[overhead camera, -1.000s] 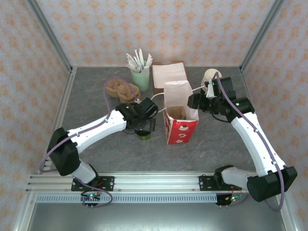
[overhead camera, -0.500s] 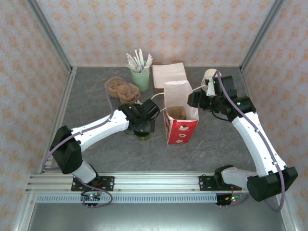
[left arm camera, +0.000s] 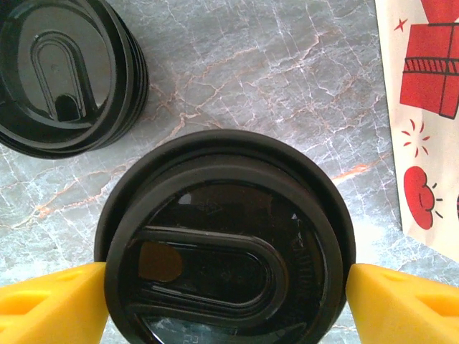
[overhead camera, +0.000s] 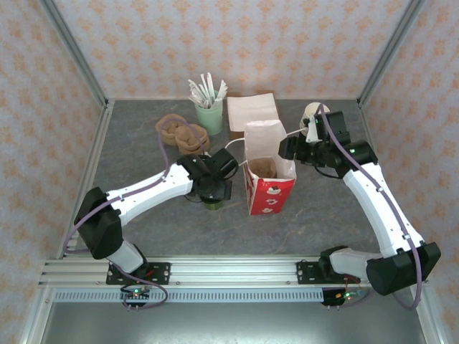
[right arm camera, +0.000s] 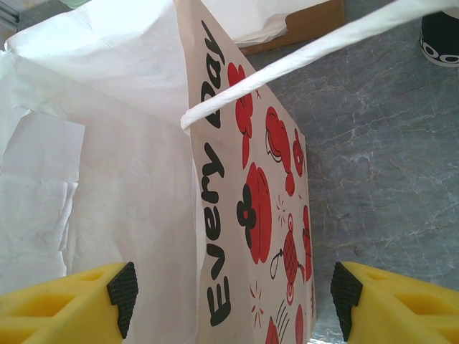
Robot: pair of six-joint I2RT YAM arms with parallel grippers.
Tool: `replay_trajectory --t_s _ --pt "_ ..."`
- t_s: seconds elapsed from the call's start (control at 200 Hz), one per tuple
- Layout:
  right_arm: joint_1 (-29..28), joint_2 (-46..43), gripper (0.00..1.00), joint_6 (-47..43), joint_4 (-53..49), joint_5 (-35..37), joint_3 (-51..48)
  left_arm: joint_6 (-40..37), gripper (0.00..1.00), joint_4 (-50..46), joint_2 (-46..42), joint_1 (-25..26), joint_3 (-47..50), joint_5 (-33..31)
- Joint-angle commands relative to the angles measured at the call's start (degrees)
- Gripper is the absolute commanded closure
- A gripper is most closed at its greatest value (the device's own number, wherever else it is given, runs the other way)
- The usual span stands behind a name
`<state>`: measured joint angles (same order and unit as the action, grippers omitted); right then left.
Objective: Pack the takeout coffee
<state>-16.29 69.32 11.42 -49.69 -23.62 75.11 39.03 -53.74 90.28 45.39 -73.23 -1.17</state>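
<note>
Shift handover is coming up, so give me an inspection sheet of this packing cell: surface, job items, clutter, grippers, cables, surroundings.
Surface: grey marbled table, no spills seen.
Job's things: takeout coffee upright on the table beside the red-and-white bag, which stands open.
Clutter: stack of black lids, green cup of stirrers, brown cardboard pieces, napkins, cream cups.
Grippers: left gripper, fingers flank the coffee under its lid, grip unclear; right gripper open astride the bag's wall.
Cables: purple cable looped along each arm.
Surroundings: patterned walls, metal rail.
</note>
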Motion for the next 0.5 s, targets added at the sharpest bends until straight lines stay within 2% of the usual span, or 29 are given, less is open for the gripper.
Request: replay_trajectory --t_s 0.0,0.495 --pt "0.39 -0.3 0.26 -1.13 0.39 0.15 0.76 1.27 0.15 -2.55 0.5 0.31 -1.22 0.2" --pt "0.56 -0.5 0.26 -1.29 0.56 -0.02 0.0 1.15 0.17 -1.26 2.47 0.3 0.65 -0.73"
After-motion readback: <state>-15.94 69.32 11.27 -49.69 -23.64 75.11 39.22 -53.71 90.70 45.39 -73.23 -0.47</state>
